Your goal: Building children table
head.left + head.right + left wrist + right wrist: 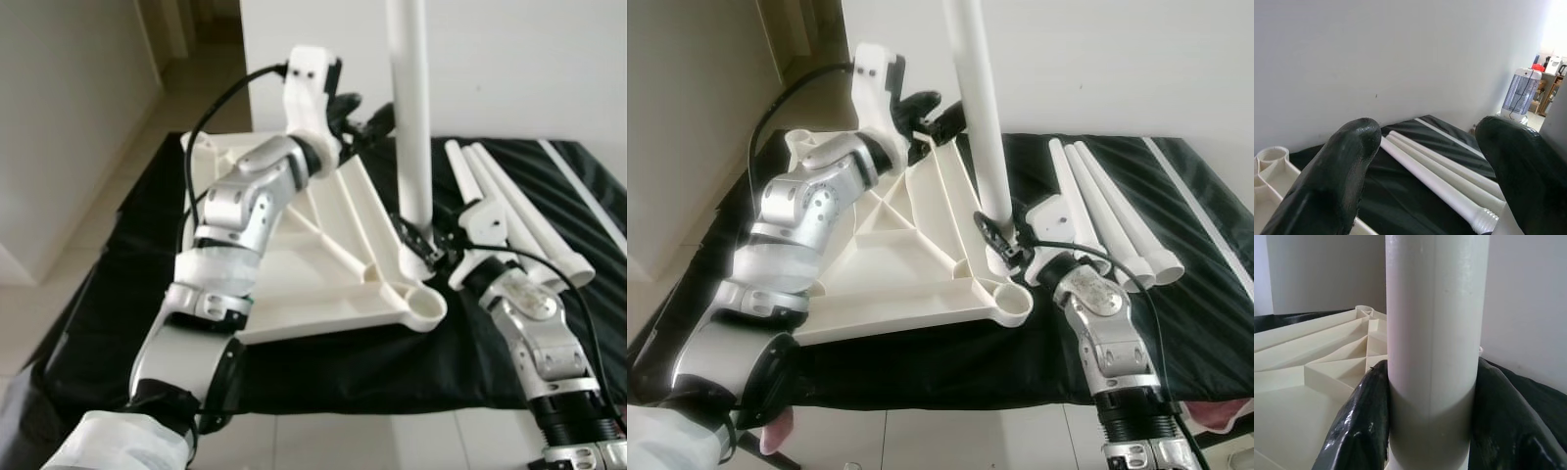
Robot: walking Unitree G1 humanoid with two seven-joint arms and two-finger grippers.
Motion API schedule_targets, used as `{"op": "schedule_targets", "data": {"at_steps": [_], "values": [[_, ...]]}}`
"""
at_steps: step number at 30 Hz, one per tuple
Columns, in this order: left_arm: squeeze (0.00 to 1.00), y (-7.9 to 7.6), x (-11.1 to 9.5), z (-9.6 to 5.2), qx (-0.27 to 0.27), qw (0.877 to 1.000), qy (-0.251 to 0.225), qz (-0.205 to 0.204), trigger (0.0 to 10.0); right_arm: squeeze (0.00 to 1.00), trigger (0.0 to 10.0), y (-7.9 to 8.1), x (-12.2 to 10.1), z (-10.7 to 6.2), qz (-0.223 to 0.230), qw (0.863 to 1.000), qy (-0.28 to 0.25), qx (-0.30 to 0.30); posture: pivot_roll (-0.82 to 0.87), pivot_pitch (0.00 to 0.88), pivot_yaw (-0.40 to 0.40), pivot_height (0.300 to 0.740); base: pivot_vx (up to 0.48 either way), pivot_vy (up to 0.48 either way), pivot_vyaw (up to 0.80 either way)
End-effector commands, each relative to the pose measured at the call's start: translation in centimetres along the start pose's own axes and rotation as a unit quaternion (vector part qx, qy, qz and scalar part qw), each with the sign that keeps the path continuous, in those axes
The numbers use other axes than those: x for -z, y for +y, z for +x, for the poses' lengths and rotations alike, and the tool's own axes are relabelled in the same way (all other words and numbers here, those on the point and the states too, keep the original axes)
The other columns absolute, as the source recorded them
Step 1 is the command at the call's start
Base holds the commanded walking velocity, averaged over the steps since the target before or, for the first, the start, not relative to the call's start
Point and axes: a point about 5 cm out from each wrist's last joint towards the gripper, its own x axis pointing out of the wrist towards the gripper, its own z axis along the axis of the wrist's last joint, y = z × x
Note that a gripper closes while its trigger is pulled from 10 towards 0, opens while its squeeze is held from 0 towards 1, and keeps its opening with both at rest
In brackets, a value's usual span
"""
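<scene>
On the black cloth (118,323) lies the upturned white tabletop (294,284), and our right gripper (427,247) stands clamped on a table leg (409,117), held upright at a socket on the near right edge. We judge the main risk is a tilt: if the leg leans as we press or twist, it could bind or slip out of our fingers (1359,431). Our right arm reaches up from below, wrist bent inward. Our left gripper (361,117) hovers over the far edge beside the leg, jaws apart and empty, elbow raised. Three spare legs (1107,215) lie just right of the tabletop.
</scene>
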Motion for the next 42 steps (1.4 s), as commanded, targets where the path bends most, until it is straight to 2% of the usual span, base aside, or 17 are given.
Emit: {"op": "schedule_targets", "data": {"at_steps": [1,17,31,35,39,42], "values": [[0.00,-1.5,-1.3,0.5,0.031,0.999,-0.020,0.010,10.0,0.00,10.0,0.2,1.2,0.0,0.006,0.999,0.037,-0.004,0.08,0.000,-0.019,0.740,0.000,0.000,0.00],[0.00,-3.8,-2.2,0.6,0.060,0.998,-0.034,-0.003,10.0,0.00,10.0,-0.5,1.5,0.9,-0.010,0.998,0.052,0.022,0.08,0.000,-0.017,0.740,0.000,0.000,0.00],[0.00,-3.9,-2.1,0.4,0.054,0.998,-0.031,-0.008,10.0,0.00,10.0,-0.8,1.3,1.2,-0.008,0.998,0.046,0.035,0.08,0.000,-0.015,0.740,0.000,0.000,0.00],[0.00,-4.6,-2.1,0.2,0.069,0.997,-0.030,-0.007,10.0,0.00,10.0,-0.8,1.4,1.0,-0.008,0.998,0.047,0.039,0.08,0.000,-0.015,0.740,0.000,0.000,0.00],[0.00,-4.3,-2.0,0.3,0.059,0.998,-0.028,-0.011,10.0,0.00,10.0,-0.9,1.4,1.0,-0.009,0.998,0.046,0.044,0.08,0.000,-0.018,0.740,0.000,0.000,0.00],[0.00,-2.7,-1.3,0.2,0.016,1.000,-0.022,-0.013,10.0,0.00,10.0,-1.1,1.1,0.9,-0.028,0.998,0.034,0.048,0.08,0.000,-0.019,0.740,0.000,0.000,0.00]]}}
